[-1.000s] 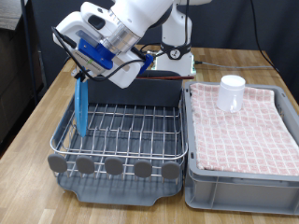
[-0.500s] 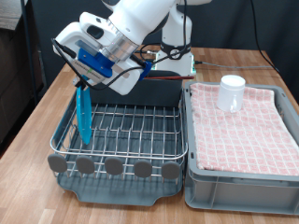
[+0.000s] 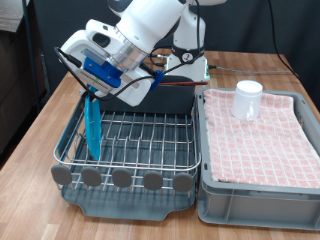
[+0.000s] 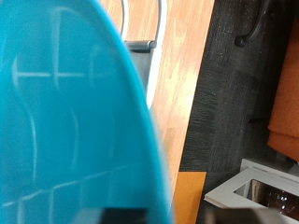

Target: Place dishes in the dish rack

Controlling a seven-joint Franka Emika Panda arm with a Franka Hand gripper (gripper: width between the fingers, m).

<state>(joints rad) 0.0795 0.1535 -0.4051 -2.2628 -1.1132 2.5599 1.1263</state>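
Nearest the exterior view's bottom edge: five round grey end discs [image 3: 121,178] in a row along the front of the dish rack [image 3: 150,140], silver wire grid sitting in a dark grey tray. Standing on edge in the rack's left-hand slots, the blue plate [image 3: 92,128], seen nearly edge-on, long axis close to vertical, lower rim down among the wires, upper rim running up into the gripper [image 3: 94,88]. Gripper directly above the plate, tilted, fingers clamped on the top rim as far as the exterior view shows; the plate fills most of the wrist view [image 4: 65,121], so close the fingers themselves cannot be made out there. Judgement: plate is seated or nearly seated in the rack but not let go. To the exterior view's right, just beside the rack, the grey bin [image 3: 300,190] lined with pink checkered cloth [image 3: 260,135]; white mug [image 3: 247,99] stands upside down on the cloth towards the far end, well apart from the gripper. Count: one plate, one mug, one rack, one bin, one arm. No wooden spoon visible in either view. Farthest back, the robot base and wooden table [image 3: 30,125]
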